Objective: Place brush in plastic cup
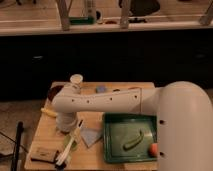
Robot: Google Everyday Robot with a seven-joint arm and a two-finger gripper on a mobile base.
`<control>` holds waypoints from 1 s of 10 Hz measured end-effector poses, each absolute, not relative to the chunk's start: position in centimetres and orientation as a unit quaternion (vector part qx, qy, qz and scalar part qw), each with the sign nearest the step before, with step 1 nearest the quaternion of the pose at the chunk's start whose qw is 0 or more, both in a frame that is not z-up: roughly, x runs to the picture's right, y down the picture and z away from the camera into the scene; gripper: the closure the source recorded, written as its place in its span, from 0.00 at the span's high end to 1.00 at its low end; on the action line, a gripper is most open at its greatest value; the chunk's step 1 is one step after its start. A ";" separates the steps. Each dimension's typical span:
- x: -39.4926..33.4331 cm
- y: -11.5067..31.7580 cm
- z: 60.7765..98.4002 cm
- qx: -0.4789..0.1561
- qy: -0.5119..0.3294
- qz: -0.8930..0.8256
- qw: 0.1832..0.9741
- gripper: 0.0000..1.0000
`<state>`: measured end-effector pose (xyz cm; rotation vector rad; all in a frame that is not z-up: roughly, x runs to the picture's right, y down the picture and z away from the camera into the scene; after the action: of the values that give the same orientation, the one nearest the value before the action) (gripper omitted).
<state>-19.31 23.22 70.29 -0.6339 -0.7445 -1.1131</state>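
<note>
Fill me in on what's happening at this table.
The robot's arm reaches left across the wooden table, with its hand down near the front-left corner. The brush slants away from the hand, its white handle crossing the light-green plastic cup. Whether the brush is in the cup or merely over it can't be told. A green tray sits to the right.
</note>
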 end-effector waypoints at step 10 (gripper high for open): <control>-19.3 22.2 70.7 -0.294 -0.343 -0.514 0.729 0.80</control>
<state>-19.30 22.16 70.66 -0.6477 -0.7567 -1.1329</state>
